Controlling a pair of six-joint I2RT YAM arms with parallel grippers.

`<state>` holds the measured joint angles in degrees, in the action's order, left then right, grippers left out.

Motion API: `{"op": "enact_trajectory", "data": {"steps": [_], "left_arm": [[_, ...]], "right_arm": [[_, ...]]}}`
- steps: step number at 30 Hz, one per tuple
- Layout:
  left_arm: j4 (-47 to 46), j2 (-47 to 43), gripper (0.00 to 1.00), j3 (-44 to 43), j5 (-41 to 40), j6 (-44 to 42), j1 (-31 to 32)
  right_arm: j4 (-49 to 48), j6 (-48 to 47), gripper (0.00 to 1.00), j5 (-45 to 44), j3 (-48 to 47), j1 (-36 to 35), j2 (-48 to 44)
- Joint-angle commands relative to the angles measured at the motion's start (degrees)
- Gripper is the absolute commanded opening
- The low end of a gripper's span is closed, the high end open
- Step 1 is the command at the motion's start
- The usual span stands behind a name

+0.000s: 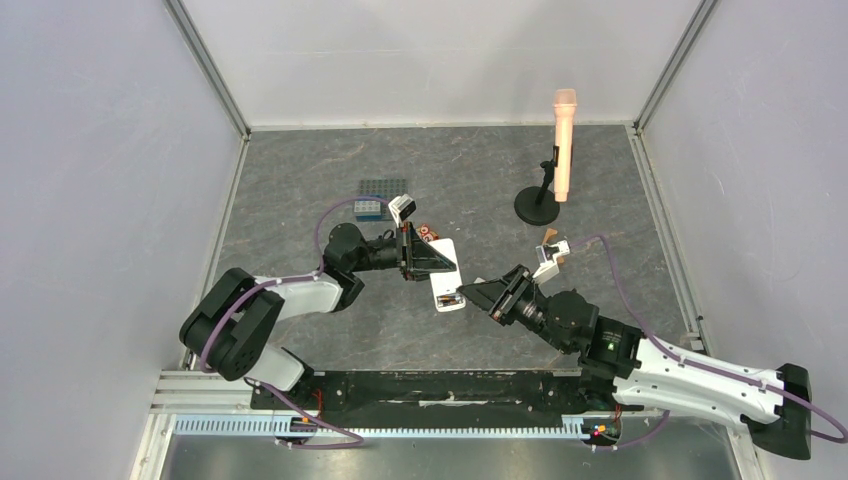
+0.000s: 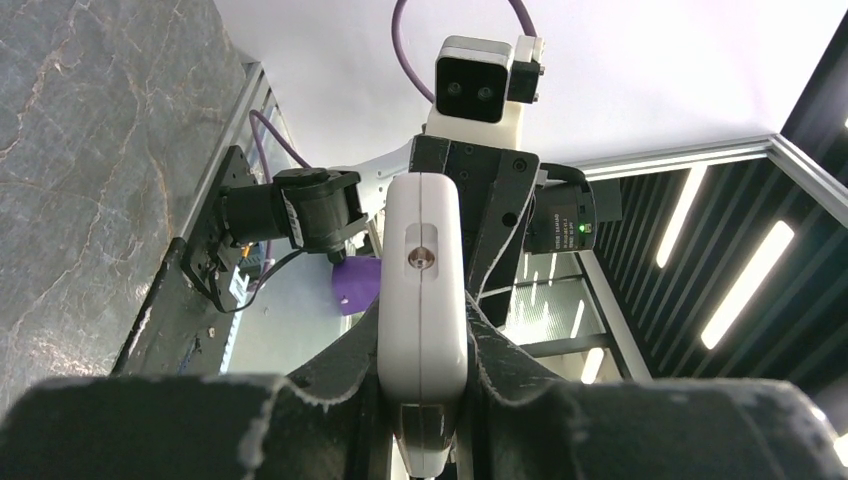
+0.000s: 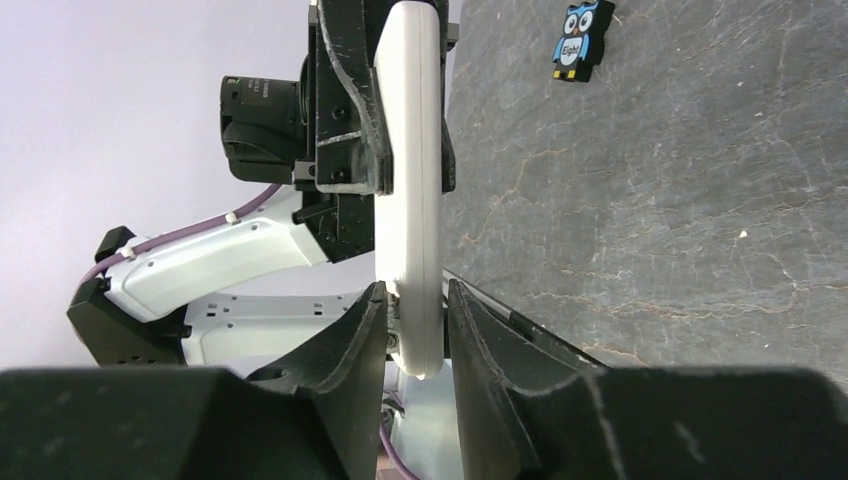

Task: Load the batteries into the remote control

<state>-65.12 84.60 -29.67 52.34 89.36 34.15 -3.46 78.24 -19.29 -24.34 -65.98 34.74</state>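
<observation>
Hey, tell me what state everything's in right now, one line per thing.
remote control: off the table, clamped in the left hand.
left hand: shut on the remote control.
right hand: fingers straddling the remote's free end; grip unclear.
microphone: upright in its stand.
blue owl toy: lying flat on the table.

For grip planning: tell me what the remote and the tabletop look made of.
Remote: likely hard plastic, white, smooth, slightly glossy; a moulded seam runs along its edge.
Tabletop: stone-look, grey with pale veins, matte; could be laminate or a mat.
</observation>
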Motion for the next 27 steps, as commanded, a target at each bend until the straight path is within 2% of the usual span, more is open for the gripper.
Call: {"op": "enact_trajectory", "data": {"steps": [1,6,9,11,16,19,22,27], "left_arm": [[-4.2,-1.5,0.02,0.0,-2.4,3.2,0.2],[-5.8,-1.5,0.02,0.1,-1.9,5.2,0.2],[-6.2,-1.7,0.02,0.4,-1.4,5.8,0.2],[-5.9,-1.9,0.02,0.8,-1.3,5.7,0.3],[-5.7,-1.3,0.02,1.7,-1.6,5.2,0.2],[-5.7,-0.6,0.02,1.7,-1.9,5.2,0.2],[-5.7,-0.3,0.02,1.6,-2.4,5.6,0.2],[-5.9,0.4,0.02,1.8,-4.3,7.0,0.2]], "right_arm": [[-1.0,-0.6,0.3,0.4,-0.7,0.0,1.1],[0.1,-2.5,0.32,-1.1,-1.9,0.1,2.2],[1.2,-3.7,0.37,-2.3,-3.3,0.1,2.8],[2.4,-4.2,0.41,-3.4,-4.4,0.0,2.7],[3.4,-3.6,0.61,-5.3,-5.8,0.1,1.4],[5.0,-3.7,0.68,-5.8,-6.0,0.1,0.1],[5.6,-4.3,0.66,-5.4,-6.4,0.1,-0.5],[6.4,-4.9,0.58,-3.9,-6.0,0.1,-1.4]]}}
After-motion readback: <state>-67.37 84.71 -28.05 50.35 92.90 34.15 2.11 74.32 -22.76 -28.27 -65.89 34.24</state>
